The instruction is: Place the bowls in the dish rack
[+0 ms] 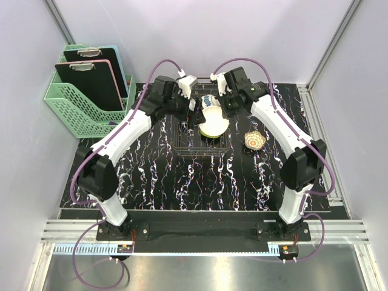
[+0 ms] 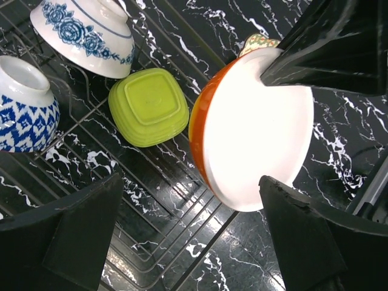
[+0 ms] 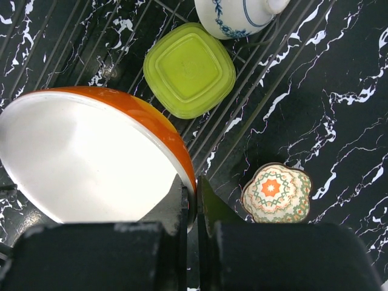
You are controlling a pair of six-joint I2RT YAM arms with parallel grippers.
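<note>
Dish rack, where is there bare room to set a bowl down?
Bare wires lie beside the lime green bowl, beneath the orange bowl pinched in the right claw. The mat on the near side of the dish rack is bare too. Crowded: the two blue-patterned bowls by the lime one.

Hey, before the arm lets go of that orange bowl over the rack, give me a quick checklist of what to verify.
1. Right end effector shut on the orange bowl rim: ok.
2. Left end effector open: ok.
3. Left fingers clear of the bowl: cannot tell.
4. Bare dish rack wires beside the lime green bowl: ok.
5. Orange bowl seated between tines: cannot tell.
</note>
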